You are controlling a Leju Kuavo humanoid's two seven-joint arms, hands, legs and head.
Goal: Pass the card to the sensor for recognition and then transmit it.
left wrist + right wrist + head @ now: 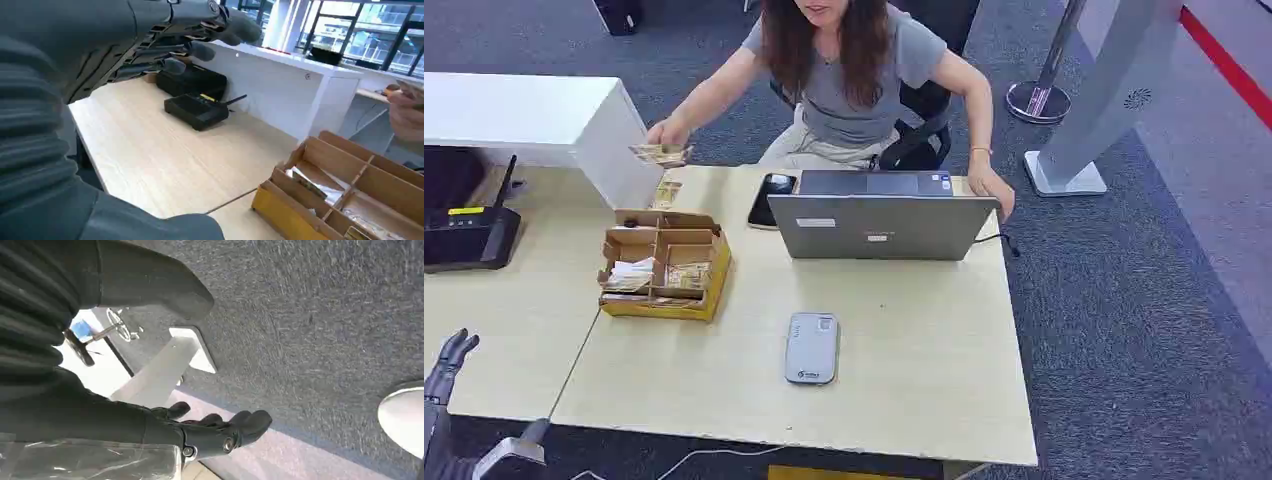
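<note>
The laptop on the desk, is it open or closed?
Open. The laptop has its lid raised upright, back toward the camera, and its base visible behind.

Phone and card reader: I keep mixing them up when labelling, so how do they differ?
The phone is black and glossy and lies beside the laptop; the card reader is grey and matte and lies alone, nearer the robot. The phone is partly hidden by the laptop; the reader is in full view. Both lie flat on the table.

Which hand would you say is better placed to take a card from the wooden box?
Left, probably: the left hand is raised beside the desk near the wooden box, while the right hand hangs over carpet.
</note>
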